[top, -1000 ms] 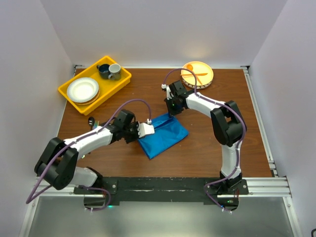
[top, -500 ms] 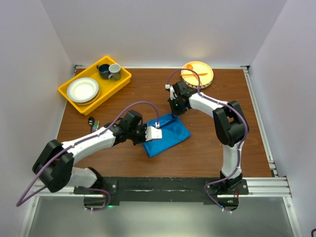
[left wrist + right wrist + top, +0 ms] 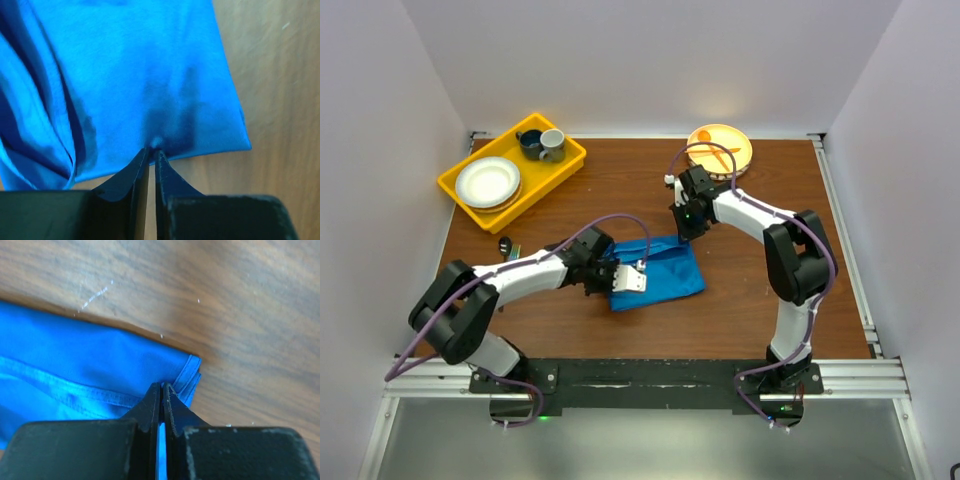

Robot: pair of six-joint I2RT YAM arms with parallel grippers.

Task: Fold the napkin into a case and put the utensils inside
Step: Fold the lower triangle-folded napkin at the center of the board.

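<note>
Jaws of both grippers are being pressed almost together on blue cloth. On the brown table [image 3: 750, 290], the napkin [image 3: 665, 272] is being held folded, near the middle. Its near-left edge is being pinched by the left gripper [image 3: 152, 150], and its far corner is being pinched by the right gripper [image 3: 161, 386]. Well to the left, near the yellow tray [image 3: 535, 192], the utensils [image 3: 507, 244] are being left untouched.

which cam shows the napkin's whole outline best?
Top external: the whole napkin shows, folded, on the table. Left wrist shows only the stretch along one pinched edge. Right wrist shows only a corner with stitched hems.
</note>
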